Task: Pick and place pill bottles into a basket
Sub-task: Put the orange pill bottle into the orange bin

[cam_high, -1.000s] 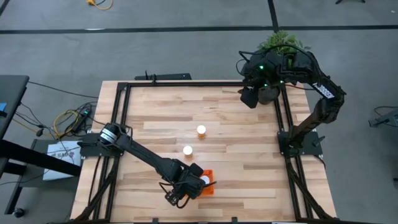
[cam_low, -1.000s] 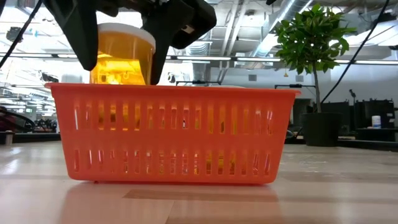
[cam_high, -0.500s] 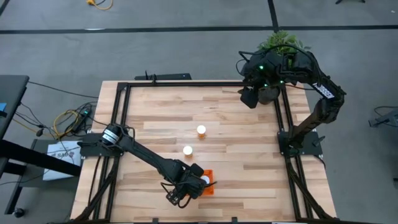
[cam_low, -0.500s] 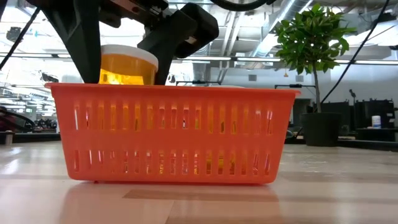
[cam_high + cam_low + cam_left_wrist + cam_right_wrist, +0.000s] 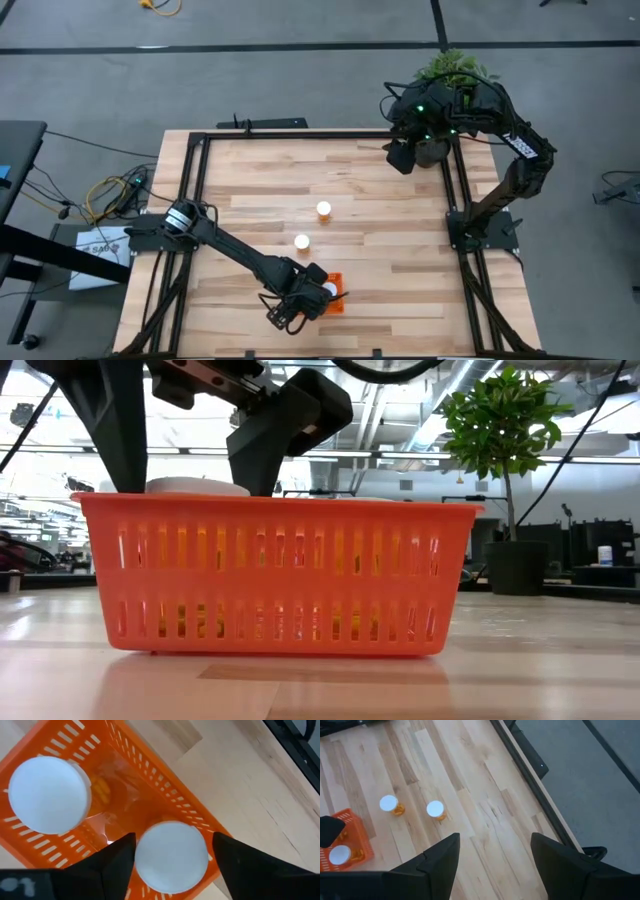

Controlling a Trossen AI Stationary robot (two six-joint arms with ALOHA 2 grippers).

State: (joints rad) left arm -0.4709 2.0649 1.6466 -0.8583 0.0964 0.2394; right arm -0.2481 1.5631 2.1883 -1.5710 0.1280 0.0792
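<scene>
The orange basket point(image 5: 333, 297) stands near the table's near edge, and fills the low view point(image 5: 275, 575). My left gripper point(image 5: 324, 291) is over it, part open around a pill bottle with a white cap point(image 5: 171, 855) that is lowered inside the basket. A second bottle point(image 5: 47, 795) stands upright in the basket beside it. Two more bottles point(image 5: 323, 209) point(image 5: 301, 241) stand upright on the table's middle. My right gripper point(image 5: 400, 155) is open and empty, high over the far right corner. My left gripper has let go of the pill bottle between its two fingers point(image 5: 120, 862), one on each side of the bottle's top just below the cap's edge point(image 5: 142, 865). The fingers come from above, pointing down. The bottle stands upright inside the basket, its cap point(image 5: 195, 485) level with the rim.
A potted plant point(image 5: 450, 70) stands just off the far right corner, by the right arm. A black frame point(image 5: 200, 150) runs along the table's edges. Bare wood lies to the right of the basket and the two standing bottles.
My left gripper has opened and let go of the pill bottle, which stays upright. The bottle stood mostly above the basket's rim a second ago; now only its cap shows at the rim.
</scene>
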